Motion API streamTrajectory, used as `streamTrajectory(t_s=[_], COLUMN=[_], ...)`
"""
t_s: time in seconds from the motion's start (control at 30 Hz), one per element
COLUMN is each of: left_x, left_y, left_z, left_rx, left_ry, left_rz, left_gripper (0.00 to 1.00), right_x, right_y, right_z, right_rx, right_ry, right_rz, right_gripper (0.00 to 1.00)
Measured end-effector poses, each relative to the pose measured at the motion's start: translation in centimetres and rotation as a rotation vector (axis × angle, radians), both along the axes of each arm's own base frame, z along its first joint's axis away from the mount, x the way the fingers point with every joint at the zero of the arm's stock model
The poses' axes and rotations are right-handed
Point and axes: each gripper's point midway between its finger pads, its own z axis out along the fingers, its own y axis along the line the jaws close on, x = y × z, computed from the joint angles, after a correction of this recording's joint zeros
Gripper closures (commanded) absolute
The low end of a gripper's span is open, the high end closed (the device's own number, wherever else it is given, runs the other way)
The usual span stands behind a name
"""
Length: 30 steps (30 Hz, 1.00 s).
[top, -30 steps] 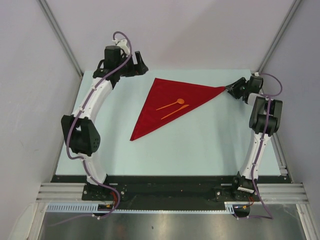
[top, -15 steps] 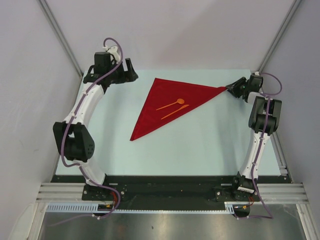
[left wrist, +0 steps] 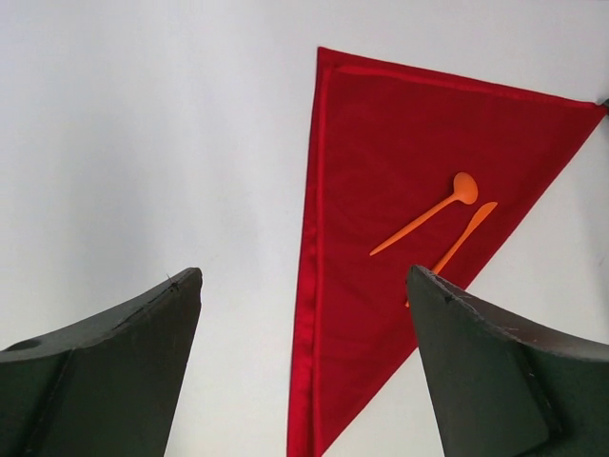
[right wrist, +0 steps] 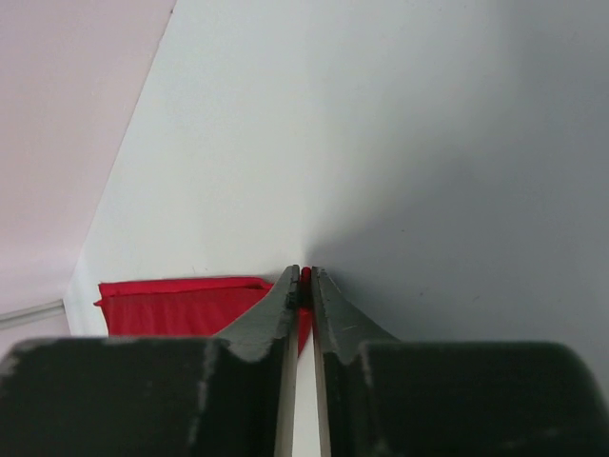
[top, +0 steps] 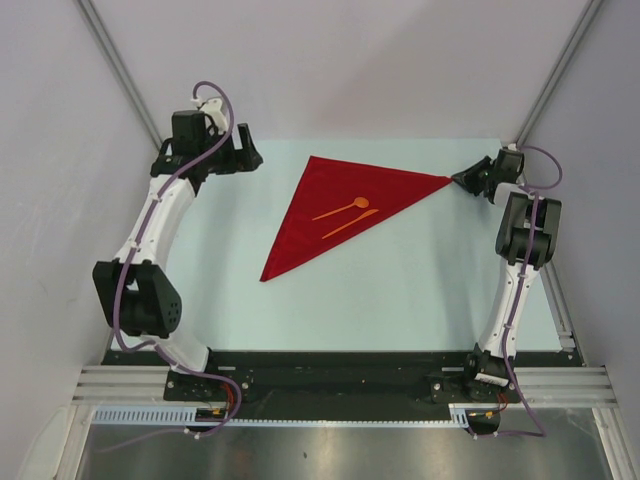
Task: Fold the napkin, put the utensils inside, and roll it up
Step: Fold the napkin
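Observation:
The red napkin (top: 345, 205) lies flat on the table, folded into a triangle; it also shows in the left wrist view (left wrist: 381, 276). Two orange utensils lie on it: a spoon (top: 341, 209) with a round end and a thin straight piece (top: 351, 223), both seen in the left wrist view too, the spoon (left wrist: 428, 211) and the straight piece (left wrist: 463, 236). My right gripper (top: 456, 178) is shut on the napkin's right corner (right wrist: 305, 276). My left gripper (top: 253, 158) is open and empty, left of the napkin's top corner.
The pale blue table (top: 400, 290) ends at grey walls on the left, back and right. A black rail (top: 330, 365) runs along the near edge by the arm bases.
My left arm has swung left, away from the napkin's top corner. The right gripper, the napkin and the utensils have not moved.

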Motion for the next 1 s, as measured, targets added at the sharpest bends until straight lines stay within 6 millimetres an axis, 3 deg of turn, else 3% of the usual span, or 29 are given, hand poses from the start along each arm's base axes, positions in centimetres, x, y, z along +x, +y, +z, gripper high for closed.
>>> streamTrajectory(t_s=[0.37,0.57,0.67,0.83,0.93,1.0], left_x=[-2.1,-3.4,-3.5,-3.5,-3.7,-3.9], left_y=[2.6,2.9,3.3,4.7,5.0,5.0], left_z=[-1.6,-2.5,-2.9,-3.0,-2.5,-2.2], left_rx=[0.005,0.009,0.000,-0.012,-0.020,-0.024], left_ry=[0.031,0.038,0.042,0.036,0.022,0.012], left_rz=[0.040,0.039,0.043,0.067,0.067,0.064], left_gripper=[0.07,0.07,0.07,0.07,0.07,0.07], right_x=[0.0,-1.3,-1.4,-2.1,-3.0,-3.8], right_y=[0.8,2.6,4.5,9.1,13.1,15.9], right_z=[-0.1,0.9,3.4,10.0,13.5,14.6], right_rx=[0.017,0.063,0.068,0.062,0.064,0.070], right_ry=[-0.046,-0.101,-0.163,-0.304,-0.377,-0.401], right_rz=[0.004,0.017,0.053,0.145,0.226,0.280], right_gripper=[1.00,1.00,1.00,1.00,1.00,1.00])
